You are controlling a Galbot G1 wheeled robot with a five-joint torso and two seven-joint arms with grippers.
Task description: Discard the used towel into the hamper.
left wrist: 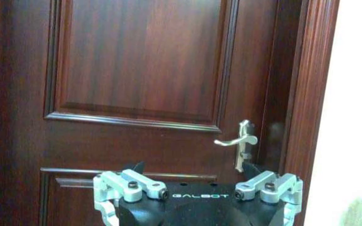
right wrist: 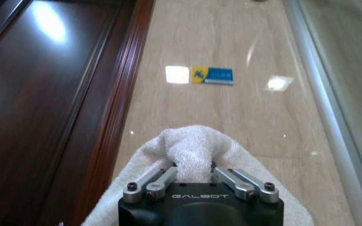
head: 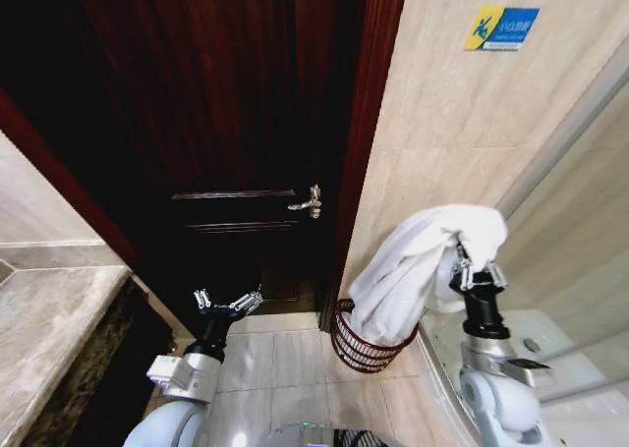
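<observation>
The white terry towel point(head: 418, 265) hung soft and limp, likely light, best held at a bunched fold. The right gripper point(right wrist: 193, 175) was clenched on such a fold, raised by the tiled wall point(head: 462, 133), the towel's tail draping into the dark-red wire hamper point(head: 366, 347) on the floor beside the door frame point(head: 359, 152). The left gripper point(head: 228, 303) stood spread wide, empty, before the wooden door point(left wrist: 143, 70).

The hamper point(head: 371, 344) stands on the floor point(head: 285, 368) at the foot of the wall point(head: 462, 162), just right of the door frame point(head: 366, 142). The towel point(head: 413, 270) hangs from the right gripper point(head: 470, 266) above and right of the hamper, its lower end inside the rim. The left gripper point(head: 227, 303) sits left of the hamper, before the door point(head: 216, 123). The door handle point(head: 309, 203) is at the door's right edge. A sign point(head: 501, 27) is high on the wall.
</observation>
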